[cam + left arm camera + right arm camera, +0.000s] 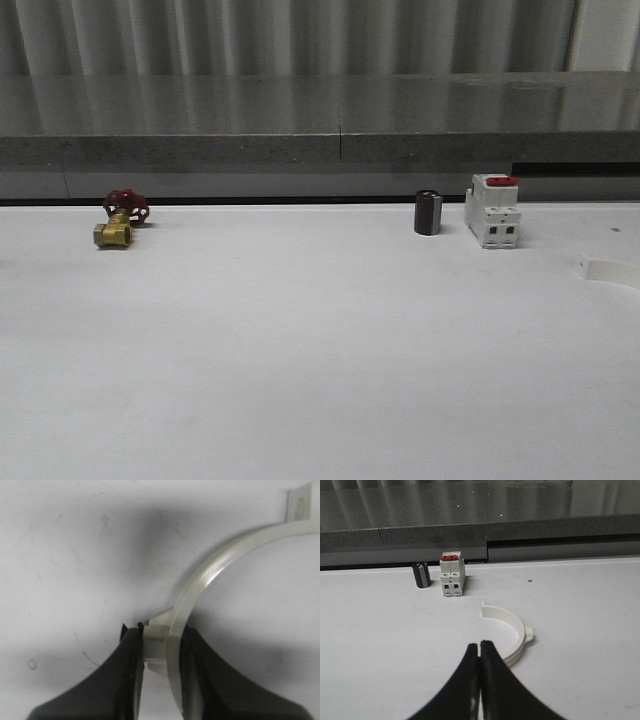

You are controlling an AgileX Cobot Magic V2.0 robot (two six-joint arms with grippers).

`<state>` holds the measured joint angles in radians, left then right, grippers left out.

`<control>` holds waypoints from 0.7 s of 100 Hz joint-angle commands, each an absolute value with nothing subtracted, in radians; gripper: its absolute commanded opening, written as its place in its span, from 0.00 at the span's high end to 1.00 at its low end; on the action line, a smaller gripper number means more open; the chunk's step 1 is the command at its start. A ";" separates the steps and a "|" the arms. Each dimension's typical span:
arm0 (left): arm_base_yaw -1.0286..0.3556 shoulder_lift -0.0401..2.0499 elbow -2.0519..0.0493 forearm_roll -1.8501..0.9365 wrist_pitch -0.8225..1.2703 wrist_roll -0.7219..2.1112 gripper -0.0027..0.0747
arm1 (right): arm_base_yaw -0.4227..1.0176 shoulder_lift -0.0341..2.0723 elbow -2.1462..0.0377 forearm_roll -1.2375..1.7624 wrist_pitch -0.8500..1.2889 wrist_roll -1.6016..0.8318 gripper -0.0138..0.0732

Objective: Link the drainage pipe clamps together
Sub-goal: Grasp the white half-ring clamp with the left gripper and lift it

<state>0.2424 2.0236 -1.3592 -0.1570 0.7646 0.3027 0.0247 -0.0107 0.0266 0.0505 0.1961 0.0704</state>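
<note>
A white table (pixel 300 350) spans the front view, backed by a grey ledge (pixel 300 120) and a ribbed wall (pixel 280 35). Along the table's far edge stand a white breaker (pixel 492 212) with a red top, a small dark cylinder (pixel 428 213) just beside it on its left, and well apart to the left a brass valve (pixel 118 222) with a red handle.

One clamp half (pixel 509 632) lies on the table in the right wrist view, nearer than the breaker, its open side facing left and a small lug sticking out of its outer curve. In the front view a pale sliver of it (pixel 608 271) shows at the right edge.

The other clamp half (pixel 215 575) is in the left gripper (pixel 162 655): the two black fingers (pixel 127 675) pinch it at its outer lug, and the arc curves away over the table to a small end tab.

The right gripper (pixel 480 665) is held well above the table, pointing nearly level, short of the lying half, fingers pressed together with nothing between them, not touching the ring.
</note>
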 commanded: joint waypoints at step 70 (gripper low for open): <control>-0.354 1.739 -1.384 -0.265 0.675 -0.166 0.98 | 0.019 -0.031 0.012 0.051 0.112 0.062 0.98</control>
